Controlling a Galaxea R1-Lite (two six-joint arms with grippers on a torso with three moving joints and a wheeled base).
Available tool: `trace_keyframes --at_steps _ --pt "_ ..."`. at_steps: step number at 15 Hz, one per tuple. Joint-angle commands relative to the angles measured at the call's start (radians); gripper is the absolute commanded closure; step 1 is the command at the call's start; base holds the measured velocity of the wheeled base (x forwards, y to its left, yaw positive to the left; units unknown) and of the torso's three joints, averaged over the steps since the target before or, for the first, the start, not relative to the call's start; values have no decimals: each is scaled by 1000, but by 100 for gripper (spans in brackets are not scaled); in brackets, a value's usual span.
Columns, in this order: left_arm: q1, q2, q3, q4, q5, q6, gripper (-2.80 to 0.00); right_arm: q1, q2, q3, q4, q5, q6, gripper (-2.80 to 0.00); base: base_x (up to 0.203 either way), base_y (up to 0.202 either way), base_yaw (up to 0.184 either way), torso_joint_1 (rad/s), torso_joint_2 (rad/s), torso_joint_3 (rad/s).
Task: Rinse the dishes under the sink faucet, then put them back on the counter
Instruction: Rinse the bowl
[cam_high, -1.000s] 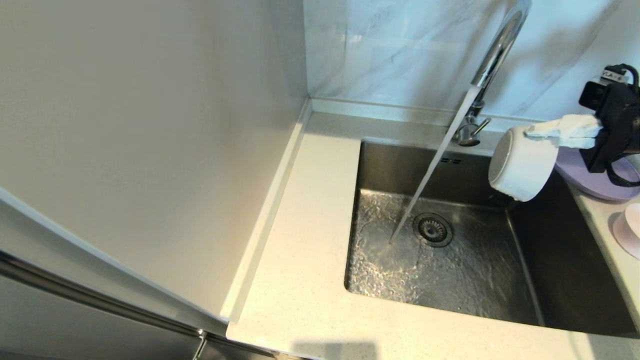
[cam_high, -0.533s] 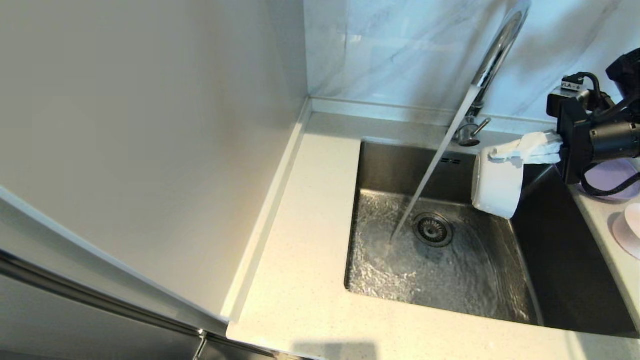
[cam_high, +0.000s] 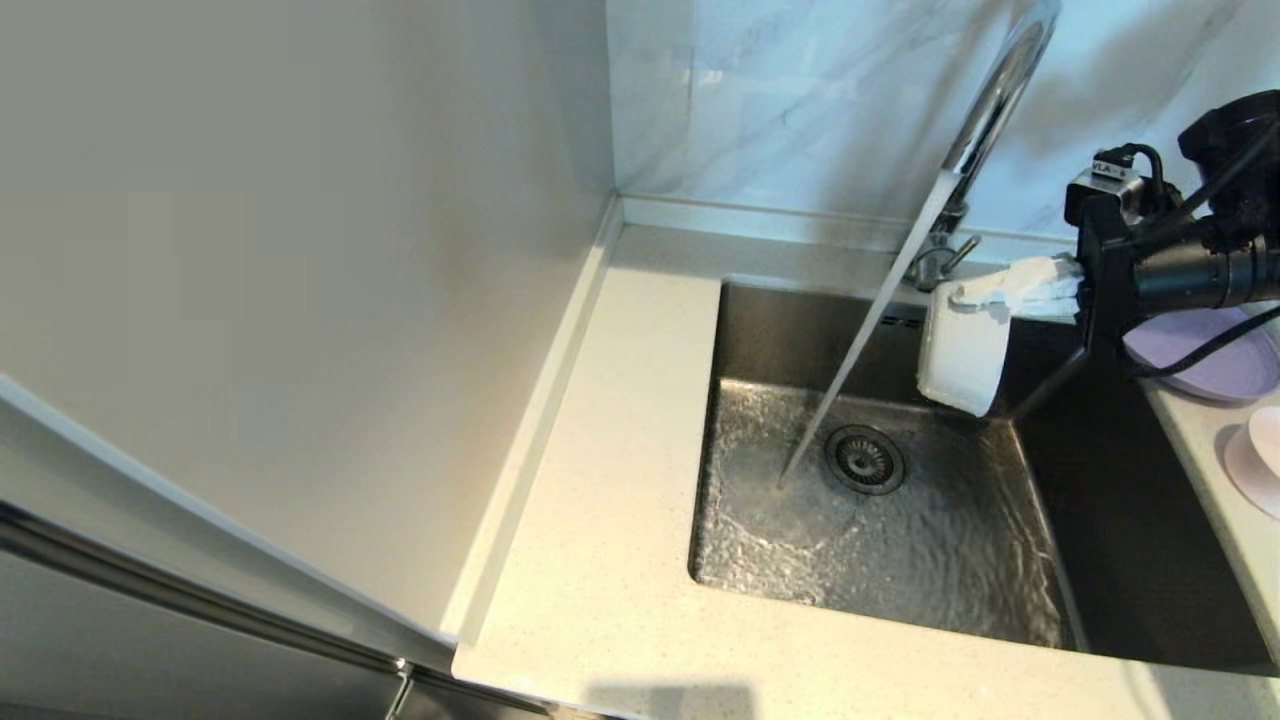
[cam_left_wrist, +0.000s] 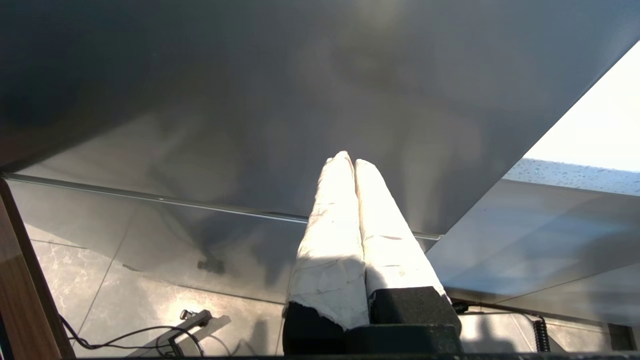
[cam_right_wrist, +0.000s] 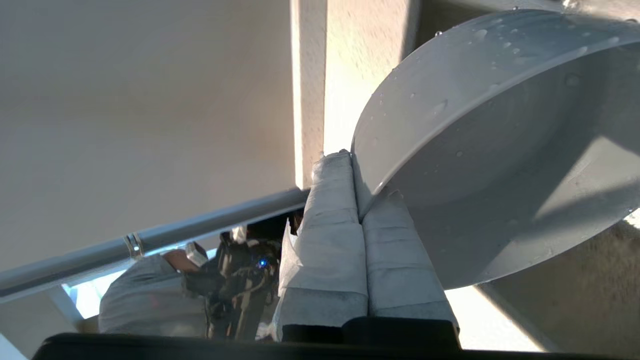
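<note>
Holding a deep white bowl (cam_high: 962, 350) tipped on its side over the brushed steel sink (cam_high: 890, 540), just right of the water stream.

The right hand (cam_high: 985, 294) pinches its rim; the lavender plate (cam_high: 1200, 355) sits on the speckled off-white tabletop (cam_high: 610, 520); the left hand (cam_left_wrist: 350, 162) is pressed together, idle.

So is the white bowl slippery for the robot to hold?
Probably a bit: water drops dot the white bowl, and the right hand pinches only its thin rim. It looks stiff, likely ceramic, so it could chip if it slid into the sink.
</note>
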Motion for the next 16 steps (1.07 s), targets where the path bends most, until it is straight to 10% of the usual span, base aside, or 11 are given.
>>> trace_keyframes --at_steps 1,16 --pt "0 0 0 0 0 0 0 16 24 4 -78 6 46 0 0 0 0 0 0 0" --pt "0 0 0 0 0 0 0 56 89 -9 -217 -77 127 0 0 0 0 0 0 0"
